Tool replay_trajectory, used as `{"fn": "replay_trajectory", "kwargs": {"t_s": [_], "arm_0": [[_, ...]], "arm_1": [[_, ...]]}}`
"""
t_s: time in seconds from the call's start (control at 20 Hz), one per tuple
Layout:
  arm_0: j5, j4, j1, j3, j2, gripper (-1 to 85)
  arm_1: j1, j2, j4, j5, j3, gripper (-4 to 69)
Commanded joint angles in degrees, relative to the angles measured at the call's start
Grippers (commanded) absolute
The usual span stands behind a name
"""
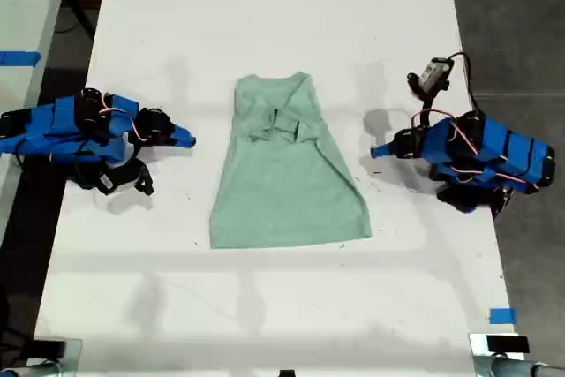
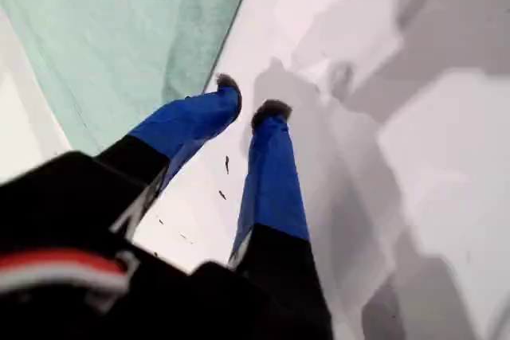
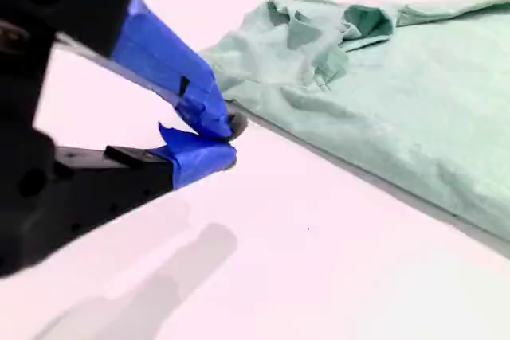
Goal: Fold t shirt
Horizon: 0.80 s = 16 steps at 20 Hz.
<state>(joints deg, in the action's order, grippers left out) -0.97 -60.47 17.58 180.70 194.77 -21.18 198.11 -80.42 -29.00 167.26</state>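
Observation:
The t shirt [image 1: 287,174], pale mint green, lies flat in the middle of the white table [image 1: 265,6], its wrinkled collar end toward the far side and its wider hem toward the near side. My first gripper [image 1: 378,150] is held low over the table at the exterior view's right, a short way off the shirt's side edge. In the first wrist view its blue fingers [image 2: 249,97] stand slightly open with nothing between them, the t shirt [image 2: 103,29] just beyond. My second gripper [image 1: 187,139] is at the exterior view's left, its tips [image 3: 227,141] shut and empty beside the t shirt [image 3: 414,93].
Both blue arms are held low over the table either side of the shirt. Small dark specks [image 1: 375,184] dot the table near my first gripper. Blue tape [image 1: 501,315] marks the near corner at the exterior view's right. Dark floor [image 1: 512,6] lies past the table's edge there.

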Motion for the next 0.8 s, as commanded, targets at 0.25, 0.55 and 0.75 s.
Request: {"fn": "replay_trajectory", "kwargs": {"t_s": [0.25, 0.55, 0.75], "arm_0": [[0.2, 0.5, 0.8, -1.0, -0.9, 0.0], [0.0, 0.5, 1.0, -1.0, -0.5, 0.0], [-0.3, 0.5, 0.9, -1.0, -0.5, 0.0]], "arm_1": [[0.2, -2.6, 1.8, -1.1, -2.9, 10.6], [5.7, -22.0, 3.2, -3.3, -17.8, 14.7], [14.2, -39.7, 8.6, -2.5, -22.6, 18.1]]}}
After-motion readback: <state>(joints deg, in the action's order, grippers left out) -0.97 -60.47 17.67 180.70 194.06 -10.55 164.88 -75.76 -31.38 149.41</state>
